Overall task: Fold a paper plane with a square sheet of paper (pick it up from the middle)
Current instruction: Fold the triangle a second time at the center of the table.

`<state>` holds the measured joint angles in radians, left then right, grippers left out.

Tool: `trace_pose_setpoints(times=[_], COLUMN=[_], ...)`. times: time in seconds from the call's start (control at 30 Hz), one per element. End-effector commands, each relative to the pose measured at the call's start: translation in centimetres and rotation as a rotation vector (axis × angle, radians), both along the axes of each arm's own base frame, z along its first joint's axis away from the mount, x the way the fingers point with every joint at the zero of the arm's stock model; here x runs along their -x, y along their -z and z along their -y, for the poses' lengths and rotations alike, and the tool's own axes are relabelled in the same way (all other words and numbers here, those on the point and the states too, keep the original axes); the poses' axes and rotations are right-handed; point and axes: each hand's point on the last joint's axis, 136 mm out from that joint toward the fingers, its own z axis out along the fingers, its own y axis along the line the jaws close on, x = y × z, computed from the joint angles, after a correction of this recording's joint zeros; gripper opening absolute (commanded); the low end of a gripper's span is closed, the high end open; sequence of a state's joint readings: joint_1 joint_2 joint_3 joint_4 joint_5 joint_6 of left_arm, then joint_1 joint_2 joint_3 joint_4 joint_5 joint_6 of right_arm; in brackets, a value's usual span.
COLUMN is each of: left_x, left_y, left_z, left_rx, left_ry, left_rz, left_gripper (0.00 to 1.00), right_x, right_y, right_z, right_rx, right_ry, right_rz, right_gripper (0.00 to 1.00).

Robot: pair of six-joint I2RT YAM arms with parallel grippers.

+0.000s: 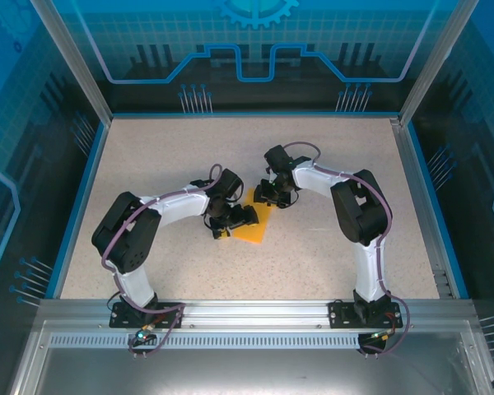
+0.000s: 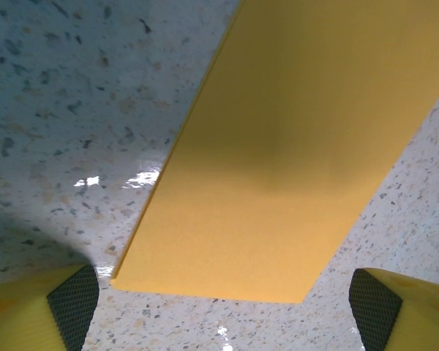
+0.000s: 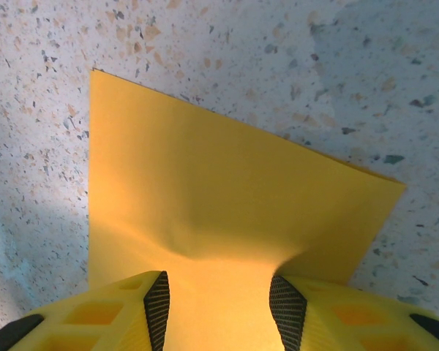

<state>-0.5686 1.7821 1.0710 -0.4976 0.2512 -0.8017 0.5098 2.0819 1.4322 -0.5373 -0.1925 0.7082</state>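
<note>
The orange sheet of paper [image 1: 255, 227] lies flat on the speckled table between both arms; it looks folded into a narrower strip [image 2: 293, 146]. My left gripper [image 1: 240, 218] is low at the strip's left side. In the left wrist view its near corner lies just ahead of the left gripper [image 2: 223, 314], whose jaws are wide open and empty, with the pads [image 2: 73, 303] off the paper. My right gripper [image 1: 272, 195] is down on the paper's far end. In the right wrist view the right gripper [image 3: 219, 307] stands half open on the paper [image 3: 227, 183], which humps up between the pads [image 3: 158, 307].
The table [image 1: 165, 156] is a beige speckled top ringed by a blue rim and dark, blue-patterned enclosure walls. An aluminium rail [image 1: 255, 313] with both arm bases runs along the near edge.
</note>
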Motion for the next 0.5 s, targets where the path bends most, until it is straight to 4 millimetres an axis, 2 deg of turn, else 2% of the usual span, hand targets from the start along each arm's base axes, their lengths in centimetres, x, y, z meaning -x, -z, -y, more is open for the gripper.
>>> trace_pose_setpoints(times=[0.0, 0.3, 0.47], left_x=[0.2, 0.4, 0.2], left_y=[-0.1, 0.3, -0.5], left_z=[1.3, 1.5, 2.4], left_rx=[0.024, 0.017, 0.067], left_ry=[0.056, 0.062, 0.077], left_rz=[-0.007, -0.021, -0.010], left_gripper=[0.93, 0.92, 0.91], right_x=[2.6, 2.7, 2.7], right_y=[5.8, 6.1, 6.1], right_z=[3.4, 3.5, 3.7], right_rx=[0.143, 0.149, 0.150], right_ry=[0.040, 0.041, 0.043], right_rz=[-0.145, -0.148, -0.149], right_gripper=[0.47, 0.47, 0.47])
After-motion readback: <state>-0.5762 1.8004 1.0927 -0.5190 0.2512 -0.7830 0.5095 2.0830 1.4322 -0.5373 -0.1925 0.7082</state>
